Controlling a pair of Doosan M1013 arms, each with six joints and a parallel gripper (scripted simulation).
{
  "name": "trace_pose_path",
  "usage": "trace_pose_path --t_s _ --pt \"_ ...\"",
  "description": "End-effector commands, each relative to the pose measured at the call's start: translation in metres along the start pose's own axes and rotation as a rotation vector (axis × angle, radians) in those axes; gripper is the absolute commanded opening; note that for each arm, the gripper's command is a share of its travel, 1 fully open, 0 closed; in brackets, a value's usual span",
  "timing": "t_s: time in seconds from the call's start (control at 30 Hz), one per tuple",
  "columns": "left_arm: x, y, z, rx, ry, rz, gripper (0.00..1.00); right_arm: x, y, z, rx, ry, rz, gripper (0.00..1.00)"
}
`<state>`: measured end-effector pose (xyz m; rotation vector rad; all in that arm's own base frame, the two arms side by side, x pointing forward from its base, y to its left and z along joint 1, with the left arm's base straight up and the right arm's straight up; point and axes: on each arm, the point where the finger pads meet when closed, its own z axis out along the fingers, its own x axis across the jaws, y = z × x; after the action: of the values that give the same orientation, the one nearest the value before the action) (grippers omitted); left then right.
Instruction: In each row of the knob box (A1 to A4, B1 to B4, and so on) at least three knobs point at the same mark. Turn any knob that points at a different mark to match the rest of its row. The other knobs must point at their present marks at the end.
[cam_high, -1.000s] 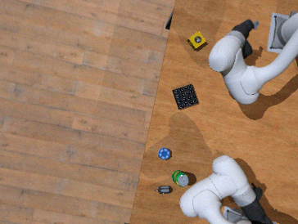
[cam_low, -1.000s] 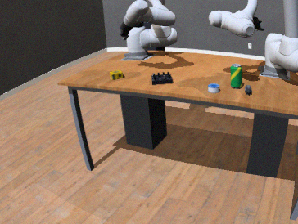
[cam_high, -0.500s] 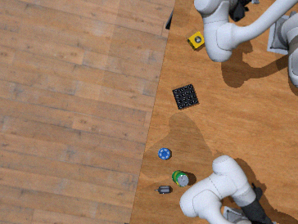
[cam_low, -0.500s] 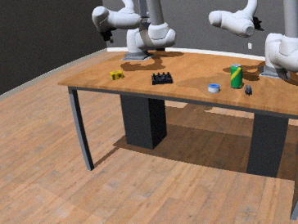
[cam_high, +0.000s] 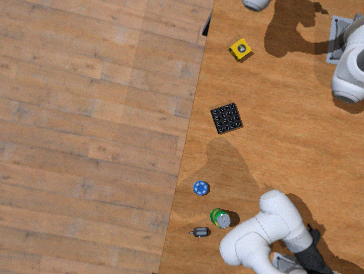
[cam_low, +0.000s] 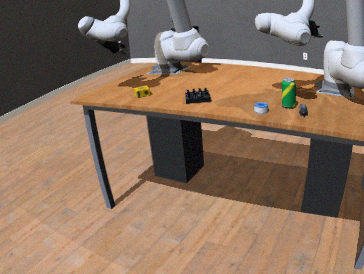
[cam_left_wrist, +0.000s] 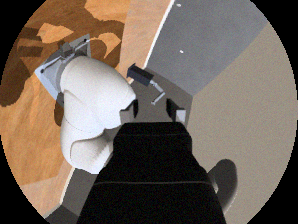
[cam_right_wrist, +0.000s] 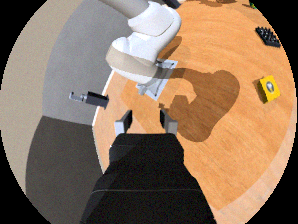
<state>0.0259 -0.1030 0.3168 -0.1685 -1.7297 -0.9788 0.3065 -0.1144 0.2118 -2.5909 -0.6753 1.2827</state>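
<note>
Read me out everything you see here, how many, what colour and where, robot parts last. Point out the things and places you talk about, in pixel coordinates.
table (cam_high: 300, 150) (cam_low: 240, 80) (cam_left_wrist: 30, 130) (cam_right_wrist: 225, 165): one, brown, on the floor (cam_high: 75, 125) (cam_low: 60, 220)
knob box (cam_high: 227, 118) (cam_low: 198, 96) (cam_right_wrist: 264, 38): one, black, on the table
block (cam_high: 240, 49) (cam_low: 142, 92) (cam_right_wrist: 270, 89): one, yellow, beyond the box from the can
round tin (cam_high: 201, 188) (cam_low: 261, 108): one, blue and white, between box and can
can (cam_high: 220, 218) (cam_low: 288, 93): one, green and yellow, upright
small object (cam_high: 201, 232) (cam_low: 303, 110): one, dark grey, beside the can
supports (cam_low: 170, 150): two, black, under the table
arms (cam_high: 260, 235) (cam_low: 285, 27) (cam_left_wrist: 90, 95) (cam_right_wrist: 162, 30): two, white, mounted on the table
left hand (cam_low: 317, 30) (cam_left_wrist: 152, 111), right hand (cam_low: 120, 48) (cam_right_wrist: 146, 121): black, raised, open
</note>
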Motion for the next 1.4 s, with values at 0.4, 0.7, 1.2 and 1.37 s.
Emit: trace_pose_path --t_s 0.4,0.7,1.2,1.37 --pt "0.000 0.000 0.000 0.000 0.000 0.000 1.00 -0.070 0.076 0.066 0.302 0.278 -0.039 1.00" --pt "0.000 0.000 0.000 0.000 0.000 0.000 1.00 -0.111 0.102 0.114 0.420 0.477 -0.037 1.00" --pt "0.000 0.000 0.000 0.000 0.000 0.000 1.00 -0.159 0.117 0.179 0.505 0.734 -0.008 1.00" --pt "0.000 0.000 0.000 0.000 0.000 0.000 1.00 -0.173 0.119 0.201 0.518 0.816 0.008 1.00"
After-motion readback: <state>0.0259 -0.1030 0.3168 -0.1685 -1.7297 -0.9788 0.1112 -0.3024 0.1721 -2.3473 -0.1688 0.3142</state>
